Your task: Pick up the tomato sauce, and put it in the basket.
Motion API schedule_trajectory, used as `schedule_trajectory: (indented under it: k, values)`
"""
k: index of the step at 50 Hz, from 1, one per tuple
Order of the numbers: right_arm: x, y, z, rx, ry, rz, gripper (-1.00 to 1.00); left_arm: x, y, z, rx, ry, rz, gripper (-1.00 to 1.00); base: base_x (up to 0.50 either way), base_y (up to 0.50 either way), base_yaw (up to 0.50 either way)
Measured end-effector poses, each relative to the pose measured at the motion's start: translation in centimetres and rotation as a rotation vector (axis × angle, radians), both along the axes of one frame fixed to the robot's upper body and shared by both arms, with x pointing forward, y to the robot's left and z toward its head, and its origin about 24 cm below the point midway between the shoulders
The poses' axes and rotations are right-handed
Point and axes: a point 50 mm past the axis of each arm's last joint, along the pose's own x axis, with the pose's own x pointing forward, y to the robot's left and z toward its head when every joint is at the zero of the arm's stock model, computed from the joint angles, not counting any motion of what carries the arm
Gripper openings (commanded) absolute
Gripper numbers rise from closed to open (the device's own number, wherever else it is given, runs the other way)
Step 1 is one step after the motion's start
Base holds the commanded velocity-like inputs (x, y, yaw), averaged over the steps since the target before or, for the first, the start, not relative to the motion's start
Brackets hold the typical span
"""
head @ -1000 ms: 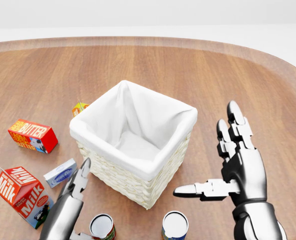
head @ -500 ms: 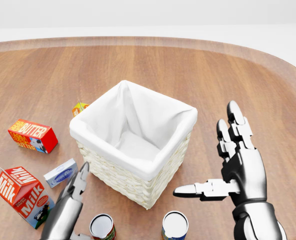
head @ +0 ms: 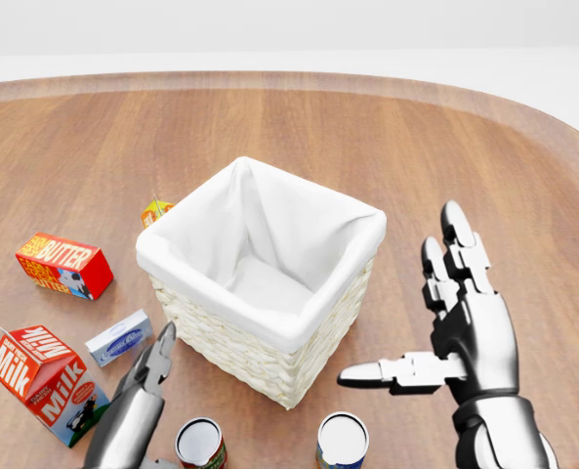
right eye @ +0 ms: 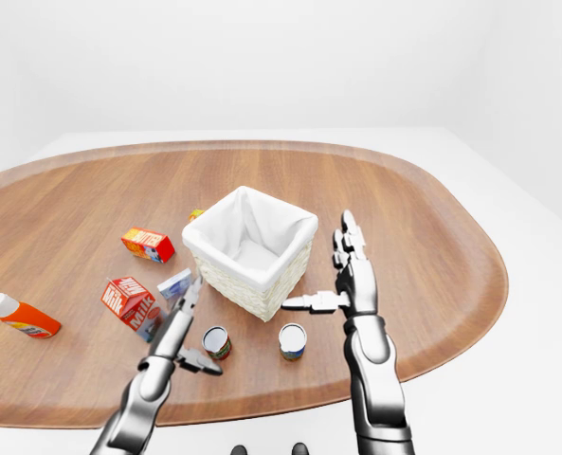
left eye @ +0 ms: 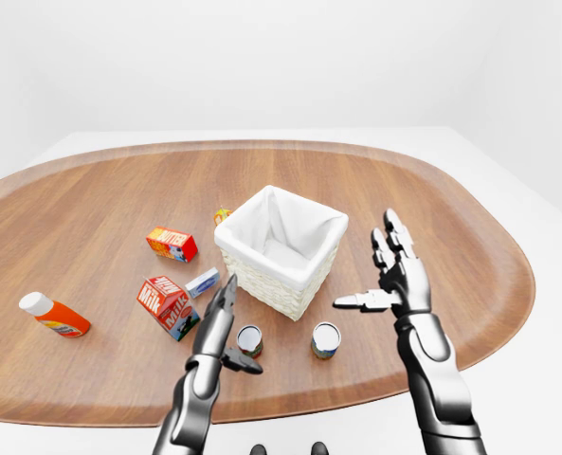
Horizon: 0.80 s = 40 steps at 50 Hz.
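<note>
**Two open hands flank the basket, nothing held**

My right hand [head: 443, 337] stands upright at the right of the head view, fingers spread and pointing up, thumb stuck out level toward the basket [head: 260, 278]. It grips nothing. My left hand [left eye: 222, 322] is raised at the lower left of the basket, fingers straight and together, thumb splayed out; it is also empty.

Just beside the left thumb sits a red-labelled can [left eye: 249, 339], which I take for the tomato sauce, upright on the table [left eye: 432, 204]. A blue-labelled can [left eye: 325, 339] stands near it, below the basket's lower corner, between my two arms.

The basket is white wicker with a white cloth liner, and I see nothing inside it.

Further left in the left-eye view: a milk carton [left eye: 169, 305], a small blue-and-white box [left eye: 203, 282], a butter box [left eye: 172, 244], a small orange-yellow item [left eye: 222, 215] partly hidden behind the basket's rim, and an orange bottle [left eye: 55, 316] standing upright, well apart.
</note>
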Motion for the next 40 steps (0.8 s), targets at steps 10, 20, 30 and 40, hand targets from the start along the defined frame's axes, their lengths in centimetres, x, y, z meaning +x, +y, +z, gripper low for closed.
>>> schedule_trajectory:
  k: [10,20,30,40]
  values:
    - [-0.02,0.05,-0.20,-0.001,0.008,0.002,1.00,0.13,0.09,-0.24,0.004,0.007,0.006,1.00,0.00,0.00,0.00]
    - [-0.05,0.10,-0.36,-0.002,0.015,0.003,1.00,0.33,0.17,-0.55,0.009,0.017,0.013,1.00,0.00,0.00,0.00]
    - [-0.08,0.14,-0.37,-0.004,0.016,0.004,1.00,0.59,0.25,-0.78,0.013,0.024,0.018,1.00,0.00,0.00,0.00]
    - [-0.09,0.15,-0.40,-0.005,0.017,0.005,1.00,0.81,0.28,-1.00,0.017,0.031,0.023,1.00,0.00,0.00,0.00]
